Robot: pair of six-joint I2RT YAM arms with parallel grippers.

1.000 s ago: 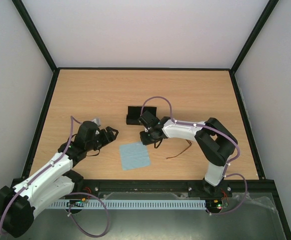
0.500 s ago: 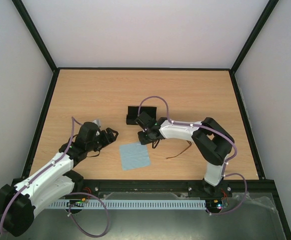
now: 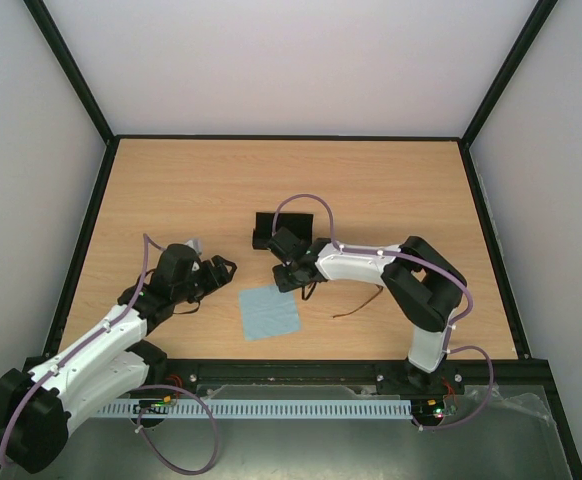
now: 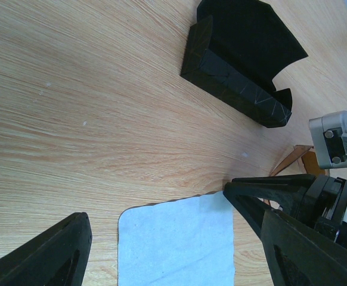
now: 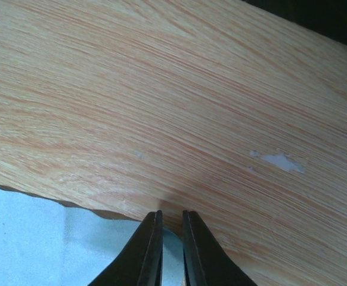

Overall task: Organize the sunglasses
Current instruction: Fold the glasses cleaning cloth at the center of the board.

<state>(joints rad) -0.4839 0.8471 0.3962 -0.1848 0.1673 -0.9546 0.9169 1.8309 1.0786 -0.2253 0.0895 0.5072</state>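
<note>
Of the sunglasses (image 3: 363,300) I see one thin reddish-brown temple arm on the table; the rest is hidden under my right arm. A brown bit of them shows in the left wrist view (image 4: 293,159). My right gripper (image 3: 292,279) is low at the far right corner of the light blue cloth (image 3: 269,312). In the right wrist view (image 5: 171,214) its jaws stand almost closed, a thin slit apart, over that cloth corner (image 5: 36,244). My left gripper (image 3: 221,268) is open and empty left of the cloth, facing it (image 4: 173,221).
The black case (image 3: 269,231) stands open behind the cloth, just beyond my right gripper, and shows in the left wrist view (image 4: 239,59). Black frame rails (image 3: 89,230) border the wooden table.
My right gripper has slid left and a little toward the cloth's far corner. The left arm, the cloth and the case have not moved.
</note>
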